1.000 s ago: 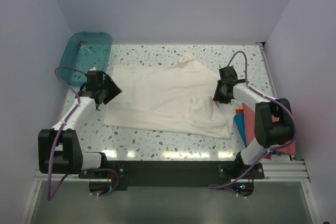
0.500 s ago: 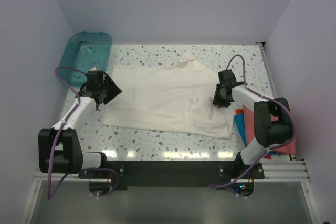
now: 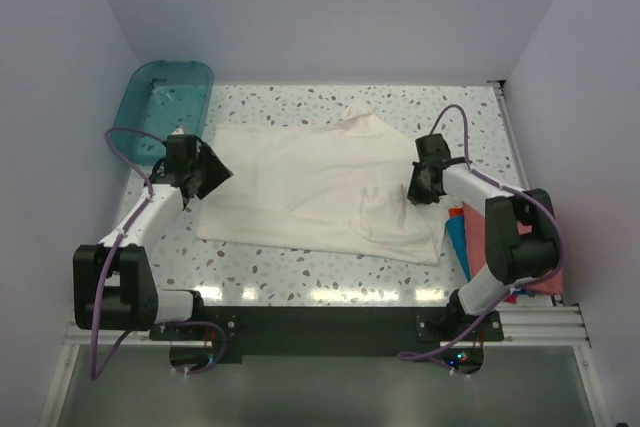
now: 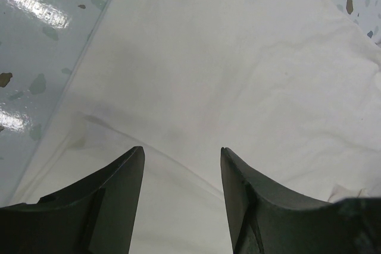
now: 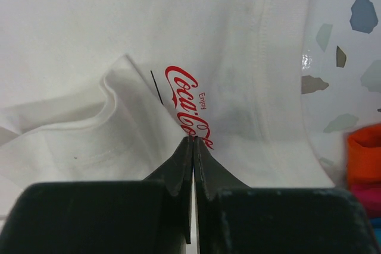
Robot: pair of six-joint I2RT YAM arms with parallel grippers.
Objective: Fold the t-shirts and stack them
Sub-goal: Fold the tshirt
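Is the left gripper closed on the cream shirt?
No: the left gripper is open in its wrist view, fingers apart, the cream-white shirt showing in the gap.

Top view first: the salmon-red shirt (image 3: 476,237) and the blue shirt (image 3: 455,232) peek out at the right side of the desk (image 3: 480,117). Both are mostly hidden behind the right arm (image 3: 512,232), so how they lie can't be told. The right claw (image 3: 418,187) is too small here to read.

On its wrist camera, the tips cover the lower end of the red print (image 5: 186,96). Whether cloth is nipped between them can't be told. The cream-white shirt (image 5: 119,40) runs off the top and left edges.

On the left wrist camera, the left claw (image 4: 181,156) has its fingers cut off at the bottom edge.
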